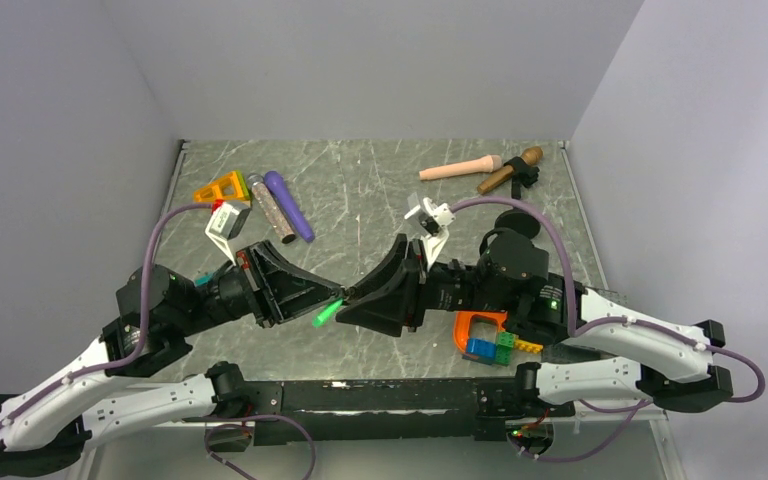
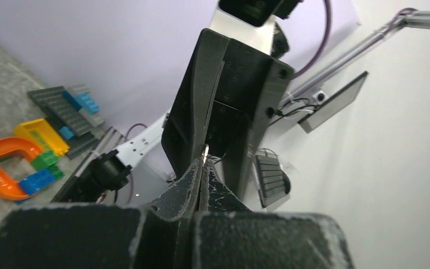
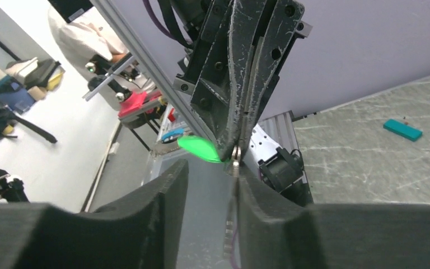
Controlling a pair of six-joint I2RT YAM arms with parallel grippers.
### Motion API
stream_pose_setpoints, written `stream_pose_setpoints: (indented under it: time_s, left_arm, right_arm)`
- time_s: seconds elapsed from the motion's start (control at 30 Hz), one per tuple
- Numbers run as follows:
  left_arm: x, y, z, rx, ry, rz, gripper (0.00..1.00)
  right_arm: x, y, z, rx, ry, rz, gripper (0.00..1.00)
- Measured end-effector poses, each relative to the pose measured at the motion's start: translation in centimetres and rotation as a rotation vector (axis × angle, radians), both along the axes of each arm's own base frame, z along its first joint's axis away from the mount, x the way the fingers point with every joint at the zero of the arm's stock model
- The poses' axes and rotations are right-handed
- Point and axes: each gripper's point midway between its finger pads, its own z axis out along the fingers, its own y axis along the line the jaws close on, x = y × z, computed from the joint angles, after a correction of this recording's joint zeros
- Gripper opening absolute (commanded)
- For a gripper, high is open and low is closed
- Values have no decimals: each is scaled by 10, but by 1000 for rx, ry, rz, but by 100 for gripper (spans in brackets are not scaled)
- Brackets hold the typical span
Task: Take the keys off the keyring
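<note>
Above the table's near middle, my left gripper (image 1: 333, 297) (image 2: 204, 168) is shut on the thin metal keyring (image 2: 206, 151) (image 3: 235, 154). The bright green key (image 1: 325, 314) (image 3: 199, 148) hangs from the ring beside the left fingertips. My right gripper (image 1: 352, 300) (image 3: 210, 168) faces it tip to tip and stands open, with the ring's edge close to its right finger (image 3: 257, 190) and a clear gap to the other finger. The teal key (image 3: 403, 129) lies loose on the marble table, off the ring.
An orange horseshoe piece with coloured blocks (image 1: 485, 338) lies by the right arm. At the back left lie an orange triangle (image 1: 222, 188), a glittery tube (image 1: 225, 222) and a purple tube (image 1: 290, 205). Back right hold a peach handle (image 1: 460, 170) and a brown tool (image 1: 510, 170).
</note>
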Motion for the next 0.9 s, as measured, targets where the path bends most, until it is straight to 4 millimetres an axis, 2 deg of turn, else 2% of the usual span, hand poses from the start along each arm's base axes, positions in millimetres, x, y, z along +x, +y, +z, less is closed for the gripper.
stream_pose_setpoints:
  time_s: [0.13, 0.37, 0.53, 0.67, 0.83, 0.9]
  left_arm:
    - [9, 1, -9, 53, -4, 52, 0]
    - [11, 2, -16, 89, -16, 69, 0]
    - [12, 1, -20, 105, -15, 73, 0]
    - [9, -1, -32, 151, 0, 52, 0]
    - [8, -4, -37, 169, 5, 38, 0]
    - [8, -5, -37, 169, 4, 34, 0]
  right_arm:
    - [1, 4, -6, -22, 4, 0, 49]
    - [4, 5, -14, -50, 11, -20, 46]
    - [8, 4, -16, -63, 3, -44, 53]
    - [17, -9, 1, -17, -24, -110, 63]
    - [20, -38, 30, 73, -54, -171, 66]
    - [21, -43, 36, 90, -57, -183, 68]
